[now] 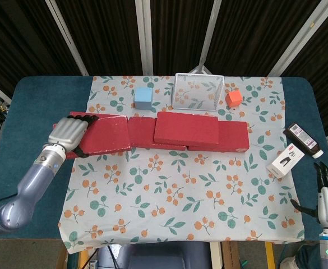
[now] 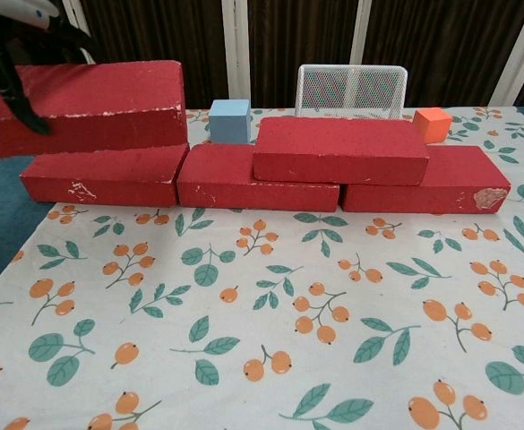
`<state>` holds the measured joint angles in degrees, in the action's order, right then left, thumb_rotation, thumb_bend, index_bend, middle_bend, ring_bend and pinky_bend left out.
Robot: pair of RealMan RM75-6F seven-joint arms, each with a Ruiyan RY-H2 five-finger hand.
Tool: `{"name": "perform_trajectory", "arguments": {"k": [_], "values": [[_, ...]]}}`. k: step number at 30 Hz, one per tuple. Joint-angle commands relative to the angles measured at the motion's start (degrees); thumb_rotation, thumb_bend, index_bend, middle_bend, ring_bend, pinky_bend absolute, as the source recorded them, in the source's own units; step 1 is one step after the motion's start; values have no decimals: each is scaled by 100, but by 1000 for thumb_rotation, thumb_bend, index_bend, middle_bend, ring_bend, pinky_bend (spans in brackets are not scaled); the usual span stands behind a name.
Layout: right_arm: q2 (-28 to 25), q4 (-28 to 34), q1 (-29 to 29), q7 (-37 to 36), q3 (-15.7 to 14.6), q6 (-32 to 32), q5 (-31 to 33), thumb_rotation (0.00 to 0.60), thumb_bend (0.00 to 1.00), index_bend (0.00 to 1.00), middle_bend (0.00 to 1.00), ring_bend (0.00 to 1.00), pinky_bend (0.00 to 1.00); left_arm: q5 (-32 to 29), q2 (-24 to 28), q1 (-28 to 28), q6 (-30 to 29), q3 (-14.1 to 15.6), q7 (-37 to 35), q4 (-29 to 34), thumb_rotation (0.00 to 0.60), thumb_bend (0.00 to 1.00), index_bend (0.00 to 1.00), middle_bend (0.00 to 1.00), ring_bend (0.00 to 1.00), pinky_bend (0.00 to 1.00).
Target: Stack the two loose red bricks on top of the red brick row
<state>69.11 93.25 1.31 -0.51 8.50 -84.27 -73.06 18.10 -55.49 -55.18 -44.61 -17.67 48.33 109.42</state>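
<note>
Holding the second brick (image 2: 82, 103) clenched in my left hand (image 1: 69, 133) above the row (image 2: 244, 175), I judge lowering it flat comes next.

Bricks in a row across the cloth, one held above its left end.

The left hand (image 1: 68, 132) holds a brick (image 2: 82, 106) over the leftmost brick of the row (image 2: 244, 175); another brick (image 1: 186, 128) lies on the row right of centre. Behind the row stand a cube (image 1: 143, 97), a mesh basket (image 1: 198, 91) and a small cube (image 1: 234, 98). A bottle (image 1: 303, 139) and box (image 1: 285, 159) lie far right, the right hand (image 1: 327, 199) before them.
</note>
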Motion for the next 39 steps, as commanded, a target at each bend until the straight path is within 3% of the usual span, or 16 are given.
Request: {"name": "perform_trajectory", "arguments": {"k": [1,6,14,26,39], "values": [[64,-18,-2,156,57,-40,113,600,55,0,19,0,0,-621,50,-954,1043,319,286,-1080,600,125,326,331,227,219],[146,-48,5,413,111,-63,279,600,55,0,19,0,0,-690,-389,-1346,1664,604,-103,-2057,600,125,334,318,228,218],[274,-103,65,726,155,14,481,600,55,0,19,0,0,49,-1102,-1473,2281,853,-857,-3336,600,125,338,311,222,213],[435,-180,120,1050,225,24,681,600,55,0,19,0,0,1829,-1777,-1115,2751,506,-2162,-4347,600,125,350,292,219,212],[467,-228,143,1108,252,83,771,600,54,0,19,0,0,2999,-2215,-1013,2901,378,-3178,-4867,600,125,342,294,219,211]]}}
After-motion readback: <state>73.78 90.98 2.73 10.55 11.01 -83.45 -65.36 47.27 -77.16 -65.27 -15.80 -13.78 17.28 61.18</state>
